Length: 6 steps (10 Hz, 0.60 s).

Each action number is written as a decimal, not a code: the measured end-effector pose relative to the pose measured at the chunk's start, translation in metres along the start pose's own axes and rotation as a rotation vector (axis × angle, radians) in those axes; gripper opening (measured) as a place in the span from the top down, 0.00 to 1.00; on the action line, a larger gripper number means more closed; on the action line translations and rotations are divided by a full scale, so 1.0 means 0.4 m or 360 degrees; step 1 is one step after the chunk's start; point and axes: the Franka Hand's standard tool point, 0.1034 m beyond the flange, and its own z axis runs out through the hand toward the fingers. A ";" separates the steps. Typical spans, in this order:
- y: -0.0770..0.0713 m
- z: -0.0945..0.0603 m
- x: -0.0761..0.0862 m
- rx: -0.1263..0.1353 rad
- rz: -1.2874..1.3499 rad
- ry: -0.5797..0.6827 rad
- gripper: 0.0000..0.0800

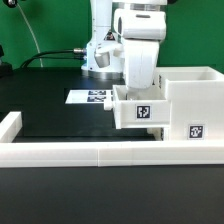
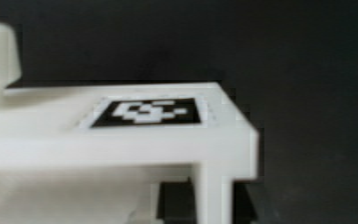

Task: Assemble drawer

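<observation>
White border rail [image 1: 70,152] along front, marker board [image 1: 92,97] behind

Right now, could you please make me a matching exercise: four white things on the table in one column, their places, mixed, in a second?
1. small tray
2. big box
3. long rail
4. marker board

A. flat, at the back
B. directly under the arm
C. exterior view's right end
D. along the front edge

Pairs: 1-B, 2-C, 3-D, 4-A
</observation>
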 end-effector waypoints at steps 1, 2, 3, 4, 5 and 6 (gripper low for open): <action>0.000 0.000 0.000 0.0000 0.0000 0.0000 0.94; -0.002 0.001 0.002 0.0001 -0.0020 -0.0005 0.94; -0.004 0.003 0.002 0.0000 -0.0048 -0.0017 0.94; -0.004 0.002 0.006 -0.0002 -0.0051 -0.0020 0.94; -0.003 0.001 0.012 -0.0004 -0.0039 -0.0018 0.94; -0.001 -0.001 0.018 -0.0005 -0.0027 -0.0017 0.94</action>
